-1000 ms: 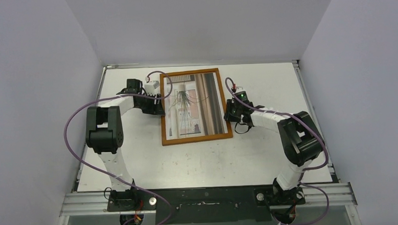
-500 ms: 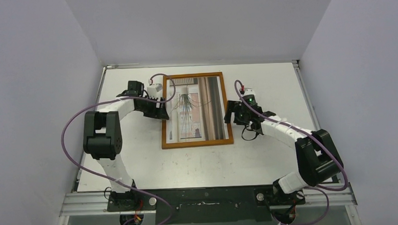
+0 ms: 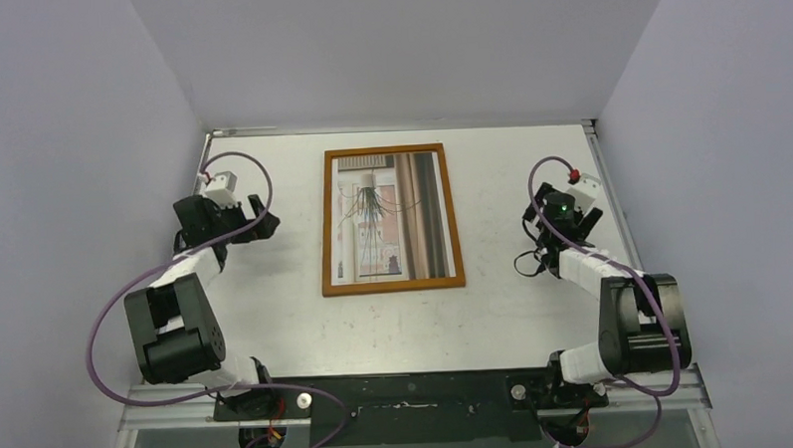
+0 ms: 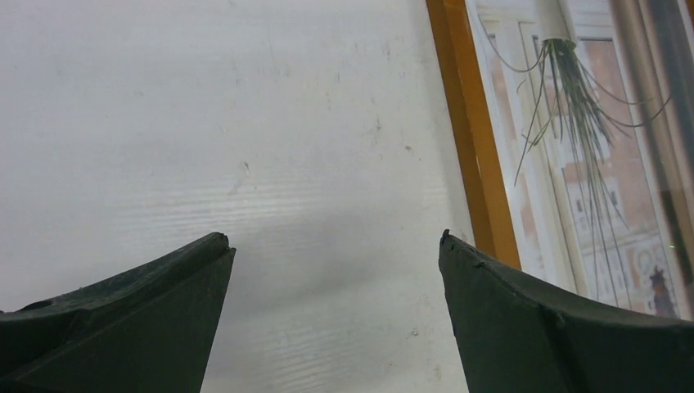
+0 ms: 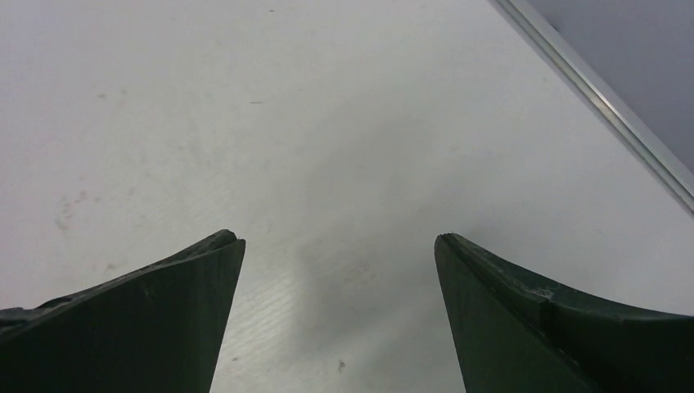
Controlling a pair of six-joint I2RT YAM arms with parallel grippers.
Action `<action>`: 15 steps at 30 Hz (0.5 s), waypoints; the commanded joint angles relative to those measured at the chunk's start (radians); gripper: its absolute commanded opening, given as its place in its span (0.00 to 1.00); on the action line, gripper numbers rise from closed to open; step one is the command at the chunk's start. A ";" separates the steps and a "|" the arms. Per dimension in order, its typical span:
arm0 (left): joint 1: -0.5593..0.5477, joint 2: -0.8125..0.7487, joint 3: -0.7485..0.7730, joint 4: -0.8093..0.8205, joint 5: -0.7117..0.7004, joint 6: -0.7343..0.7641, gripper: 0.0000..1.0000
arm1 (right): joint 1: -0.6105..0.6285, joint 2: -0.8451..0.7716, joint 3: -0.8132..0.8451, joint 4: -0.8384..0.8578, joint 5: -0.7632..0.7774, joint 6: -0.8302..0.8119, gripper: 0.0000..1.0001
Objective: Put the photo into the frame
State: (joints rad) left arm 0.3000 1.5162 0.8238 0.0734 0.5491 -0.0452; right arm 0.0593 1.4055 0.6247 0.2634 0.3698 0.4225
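At the centre of the desk [image 3: 276,318] the photo [image 3: 392,219] lay inside the frame [image 3: 325,226], long axis twelve-to-six, the left tool [image 4: 333,239] at nine o'clock slightly nearer than the right tool [image 5: 337,237] at three, both wide open and empty.

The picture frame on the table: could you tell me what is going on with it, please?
The photo lies inside the frame, flat on the table, so the job looks done. Neither arm holds anything: the left gripper hovers beside the frame's left side, the right gripper over bare table to its right, both with fingers open.
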 commanded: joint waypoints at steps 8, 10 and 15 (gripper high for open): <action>-0.023 -0.088 -0.410 0.724 -0.180 -0.155 0.96 | -0.076 0.081 -0.123 0.468 -0.041 -0.120 0.90; -0.040 -0.119 -0.471 0.794 -0.222 -0.165 0.96 | -0.083 0.081 -0.138 0.515 -0.028 -0.115 0.90; -0.205 -0.128 -0.650 1.098 -0.445 -0.086 0.96 | -0.085 0.066 -0.212 0.671 -0.073 -0.128 0.90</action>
State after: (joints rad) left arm 0.2199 1.4063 0.2653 0.8219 0.2989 -0.1864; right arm -0.0200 1.4868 0.4587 0.7345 0.3443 0.3195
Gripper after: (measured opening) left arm 0.963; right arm 0.899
